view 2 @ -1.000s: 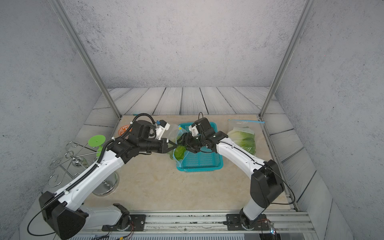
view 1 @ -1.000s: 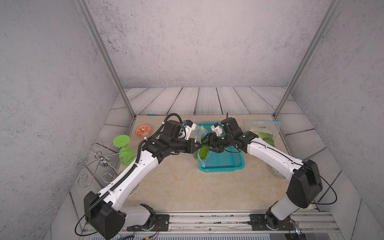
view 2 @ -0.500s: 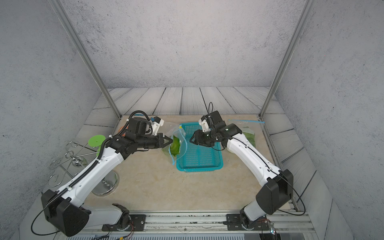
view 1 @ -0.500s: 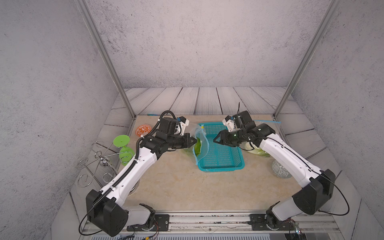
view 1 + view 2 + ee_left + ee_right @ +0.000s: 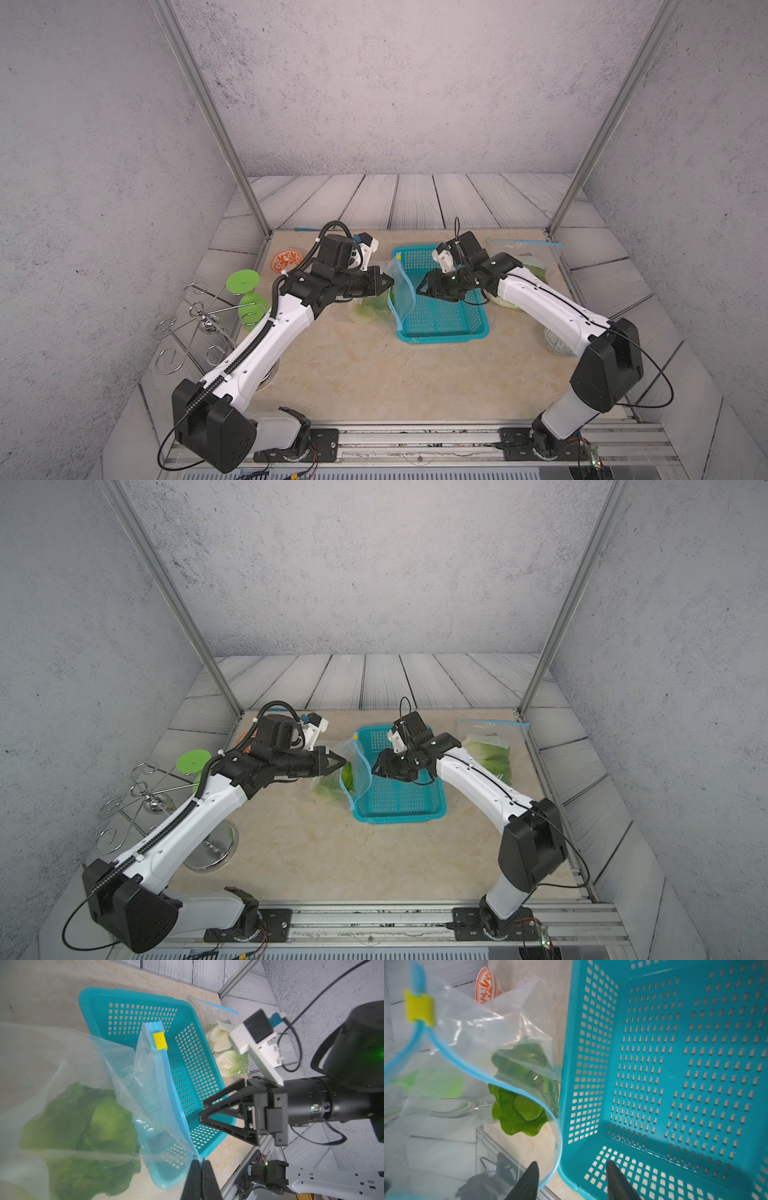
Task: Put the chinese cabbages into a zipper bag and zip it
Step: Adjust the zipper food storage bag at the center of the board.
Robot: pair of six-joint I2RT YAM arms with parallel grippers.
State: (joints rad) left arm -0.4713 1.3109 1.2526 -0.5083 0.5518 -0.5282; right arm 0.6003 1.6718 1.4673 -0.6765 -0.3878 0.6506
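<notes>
A clear zipper bag (image 5: 402, 291) with a blue rim and a yellow slider (image 5: 159, 1040) stands open at the teal basket's left side. Green chinese cabbages (image 5: 108, 1120) lie inside it, also seen through the mouth in the right wrist view (image 5: 521, 1109). My left gripper (image 5: 388, 282) is shut on the bag's blue rim, pinched at its fingertips (image 5: 201, 1162). My right gripper (image 5: 419, 286) hangs open over the basket, facing the bag's mouth. In the right wrist view the gripper (image 5: 572, 1163) has the rim passing between its fingers, close to one of them.
The teal basket (image 5: 440, 330) holds nothing I can see. A second zipper bag (image 5: 490, 754) with pale cabbage heads lies at the far right. A green goblet (image 5: 245, 291), a wire rack (image 5: 195, 320) and an orange patterned dish (image 5: 286, 258) stand left; a patterned cup (image 5: 557, 343) stands right.
The left gripper has drawn the bag a little left, off the basket. The right gripper pulled away to the right, then came back toward the bag's mouth.
</notes>
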